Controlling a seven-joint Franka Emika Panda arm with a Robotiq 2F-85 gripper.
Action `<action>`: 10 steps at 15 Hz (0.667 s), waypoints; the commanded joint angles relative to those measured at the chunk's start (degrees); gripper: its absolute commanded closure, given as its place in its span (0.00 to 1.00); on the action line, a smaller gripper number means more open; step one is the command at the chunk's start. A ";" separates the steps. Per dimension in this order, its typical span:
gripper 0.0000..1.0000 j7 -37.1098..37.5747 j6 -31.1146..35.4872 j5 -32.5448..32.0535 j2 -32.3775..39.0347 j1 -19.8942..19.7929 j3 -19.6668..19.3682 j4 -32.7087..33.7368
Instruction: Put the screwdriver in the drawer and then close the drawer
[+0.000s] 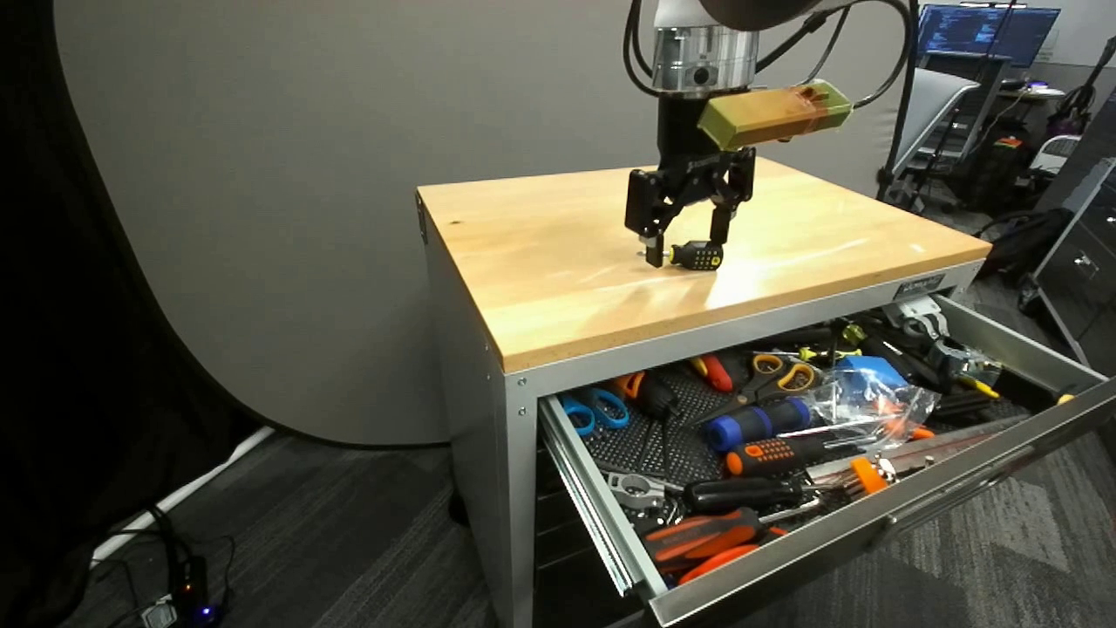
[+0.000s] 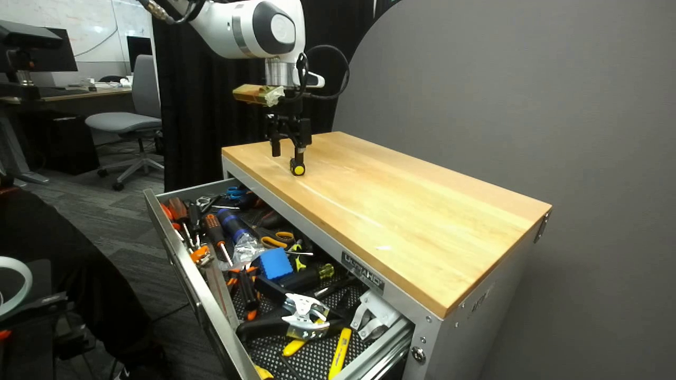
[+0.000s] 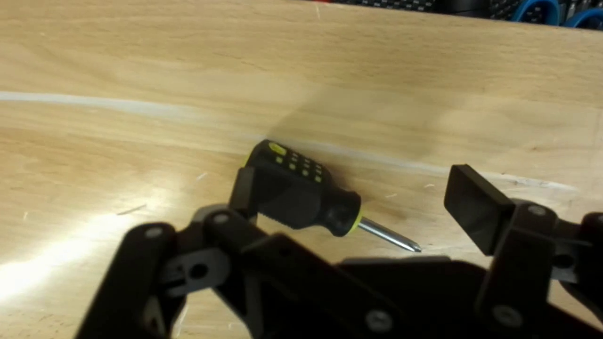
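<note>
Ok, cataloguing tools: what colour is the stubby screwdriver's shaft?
Silver shaft, clearest in the wrist view.

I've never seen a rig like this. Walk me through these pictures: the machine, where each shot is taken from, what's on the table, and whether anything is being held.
The machine is a robot arm. At its end is a gripper, a two-jawed claw that serves as its hand.

Two pictures come from cameras outside the robot, looking at the scene from different places. The third comes from a camera on its wrist, looking down past the gripper.

On the wooden top lies a stubby screwdriver, black with yellow marks. Below it, a drawer is pulled open, with tools lying inside.

Nothing seems to be held: the jaws stand apart, one toward each end of the screwdriver. Whether either touches it, I can't tell.
</note>
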 commanded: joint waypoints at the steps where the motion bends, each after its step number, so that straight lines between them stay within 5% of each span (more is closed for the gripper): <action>1: 0.00 2.98 1.64 -0.95 1.39 1.91 -1.81 1.31; 2: 0.25 3.52 1.88 -1.00 1.26 2.09 -2.05 1.26; 8: 0.65 5.85 2.21 -1.77 0.69 2.23 -3.23 1.16; 9: 0.21 6.04 2.52 -1.78 0.69 2.35 -3.16 1.20; 10: 0.26 6.30 2.69 -1.94 0.76 2.58 -3.19 1.25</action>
